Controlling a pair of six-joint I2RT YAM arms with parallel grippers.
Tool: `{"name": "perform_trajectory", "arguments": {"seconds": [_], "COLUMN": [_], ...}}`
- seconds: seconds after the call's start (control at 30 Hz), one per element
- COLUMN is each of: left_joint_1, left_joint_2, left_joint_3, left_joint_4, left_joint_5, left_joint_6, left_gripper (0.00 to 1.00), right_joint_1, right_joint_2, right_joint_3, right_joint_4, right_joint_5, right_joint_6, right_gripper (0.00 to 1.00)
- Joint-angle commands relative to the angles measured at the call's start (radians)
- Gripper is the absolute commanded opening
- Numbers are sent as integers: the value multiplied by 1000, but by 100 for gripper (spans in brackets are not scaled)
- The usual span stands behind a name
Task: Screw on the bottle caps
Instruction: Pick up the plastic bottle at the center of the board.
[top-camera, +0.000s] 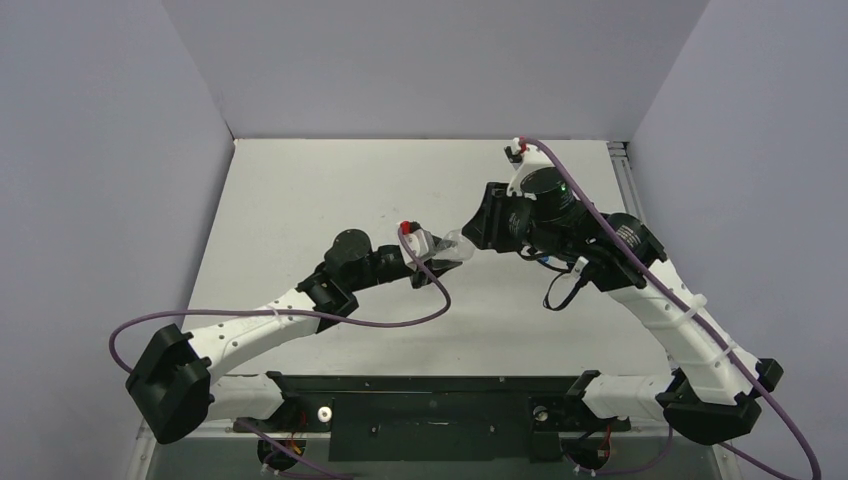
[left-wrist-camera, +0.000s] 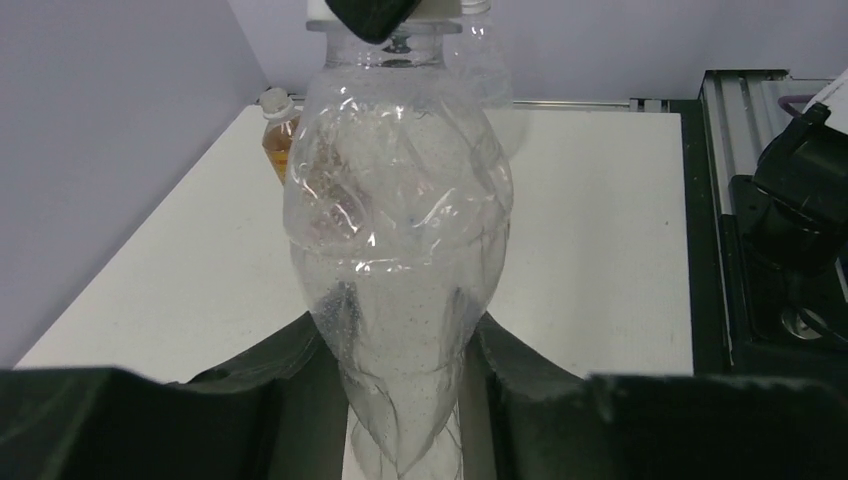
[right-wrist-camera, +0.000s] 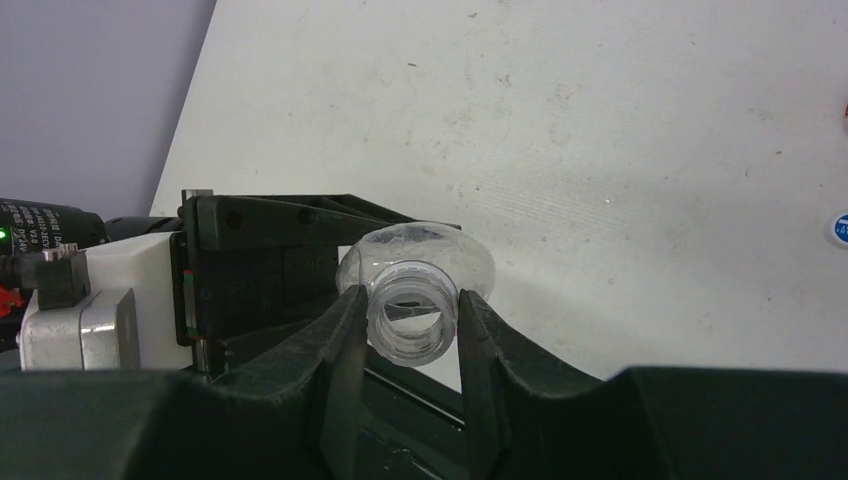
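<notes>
Holding the clear bottle (left-wrist-camera: 400, 200) by its lower body, the left gripper (left-wrist-camera: 405, 345) is clamped on it, with one finger against each side. The right gripper (right-wrist-camera: 410, 320) is closed on the neck of the same bottle, a finger touching each side just below the mouth. The mouth is open: the thread is bare and no cap sits on it, so capping of this bottle is judged not yet begun.

A blue-and-white cap (right-wrist-camera: 838, 229) sits on another clear bottle at the right edge of the right wrist view, well apart from both grippers.

Farther back, the amber bottle (left-wrist-camera: 280, 135) stands upright near the back right corner. A pale item sits at its mouth; whether it is a cap screwed home cannot be told.

Judged status: at most two bottles are capped. A cap has yet to be picked up, set on the open mouth and turned.
</notes>
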Motion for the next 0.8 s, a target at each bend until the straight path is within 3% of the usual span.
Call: {"name": "perform_trajectory", "arguments": {"seconds": [0.0, 0.1, 0.23, 0.53, 0.77], "left_joint_1": [-6, -3, 6, 81, 122], "left_joint_2": [-12, -23, -67, -200, -312], "left_joint_3": [36, 27, -6, -3, 12], "left_joint_4": [65, 49, 17, -273, -454], "left_joint_5": [-10, -32, -72, -275, -331], "left_joint_6": [-40, -59, -83, -180, -159], "left_gripper": [21, 5, 0, 0, 0], "right_joint_1": [6, 6, 5, -42, -205], "right_joint_2": [-47, -78, -104, -196, -173], "right_joint_3": [-21, -61, -63, -126, -425], "right_joint_4": [67, 87, 94, 3, 147], "right_joint_5": [55, 84, 135, 466, 375], "right_joint_6": [18, 29, 33, 80, 57], "right_gripper": [9, 36, 59, 64, 54]}}
